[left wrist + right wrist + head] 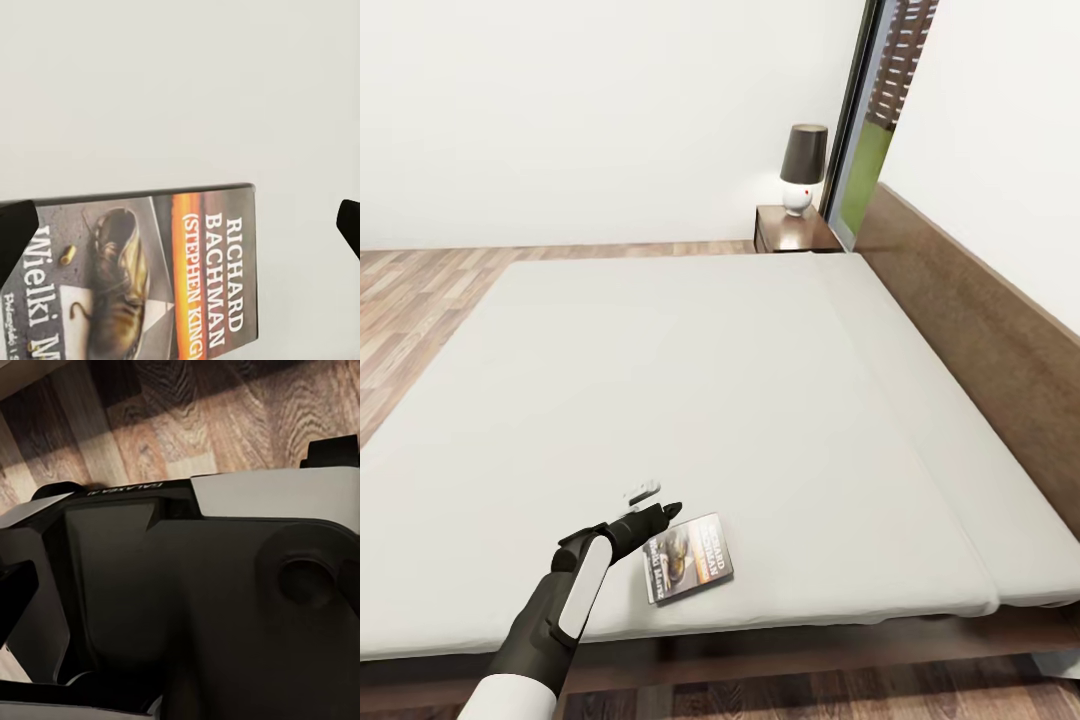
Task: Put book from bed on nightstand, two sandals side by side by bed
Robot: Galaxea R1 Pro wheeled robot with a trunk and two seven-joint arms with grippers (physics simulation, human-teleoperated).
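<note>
The book (688, 558) lies flat near the front edge of the bed (690, 400), its black cover with white lettering and an orange band facing up. My left gripper (665, 512) hovers just over the book's left corner. In the left wrist view the book (150, 277) lies below the open left gripper (182, 229), whose fingertips (15, 232) stand wide apart with nothing held. The nightstand (792, 230) stands at the far side by the headboard. The right wrist view has both fingers (11, 600) of the right gripper at the picture's edges. The sandals are out of view.
A lamp (803, 168) with a dark shade stands on the nightstand. The dark wooden headboard (970, 330) runs along the right. Wood-plank floor (420, 290) lies left of the bed, with a tall window (870, 130) behind the nightstand. My right arm hangs near my own body (225, 607).
</note>
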